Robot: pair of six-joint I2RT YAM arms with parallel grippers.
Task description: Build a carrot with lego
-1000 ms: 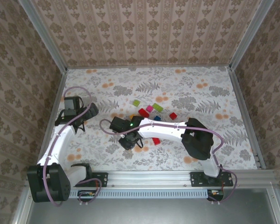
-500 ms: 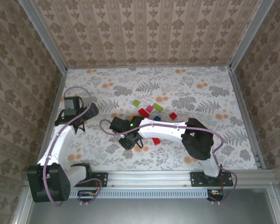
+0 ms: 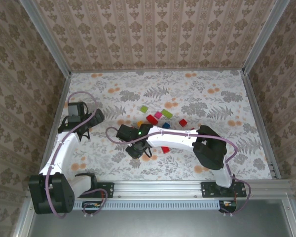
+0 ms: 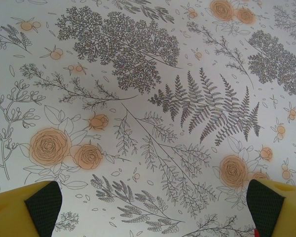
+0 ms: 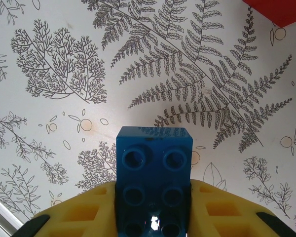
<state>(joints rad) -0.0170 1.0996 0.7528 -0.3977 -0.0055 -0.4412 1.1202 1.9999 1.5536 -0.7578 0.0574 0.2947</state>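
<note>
While tight between right jaws, blue brick (image 5: 154, 170)

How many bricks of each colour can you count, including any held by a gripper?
red brick: 3
green brick: 2
blue brick: 2, one held in the right gripper
magenta brick: 1
orange brick: 1
Total: 9

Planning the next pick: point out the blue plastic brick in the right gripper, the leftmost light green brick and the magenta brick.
Blue plastic brick (image 5: 154, 173): right wrist view, face toward camera.
Leftmost light green brick (image 3: 144, 108): top external view, centre.
Magenta brick (image 3: 158, 114): top external view, centre.
</note>
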